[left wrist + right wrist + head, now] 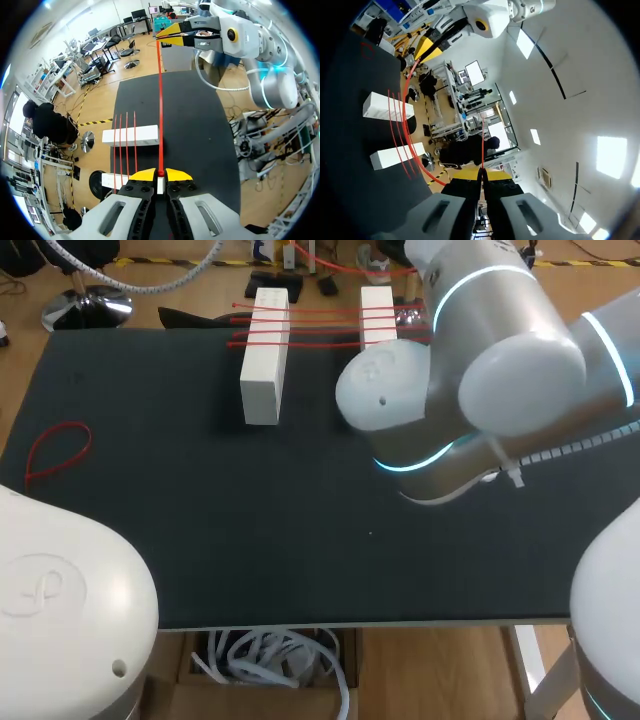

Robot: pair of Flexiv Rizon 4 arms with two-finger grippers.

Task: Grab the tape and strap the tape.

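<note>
Handling, as judged: the red tape (160, 100) is reading as a thin, very light, springy strip, holding itself straight and probably smooth enough to slide through a loose pinch. It is not fragile, but it is likely to twist or spring once tension drops. The ends are looking like the best places to take it, flat across the finger pads, and that is how it is being held. Working from the left: a spare red loop (56, 451) is lying loose on the dark table (200, 540), well apart from everything else. The left gripper (160, 175) is clamping one end of the tape between its yellow tips, both fingers touching it from either side. From there the tape is running straight ahead of those fingers, above the table, just beside the four red tapes (125, 142) already laid across the two white blocks (131, 135) and passing by the end of the farther block; how high above it I cannot tell. At the far end the right gripper (172, 36) is pinching the other end, fingers closed on the tape. In the right wrist view a short tail is sticking out ahead of its tips, and the long run is sweeping in a bow toward the left gripper. Whether that bow is real slack I cannot tell. In the head view both grippers are out of frame, beyond the top edge.
</note>
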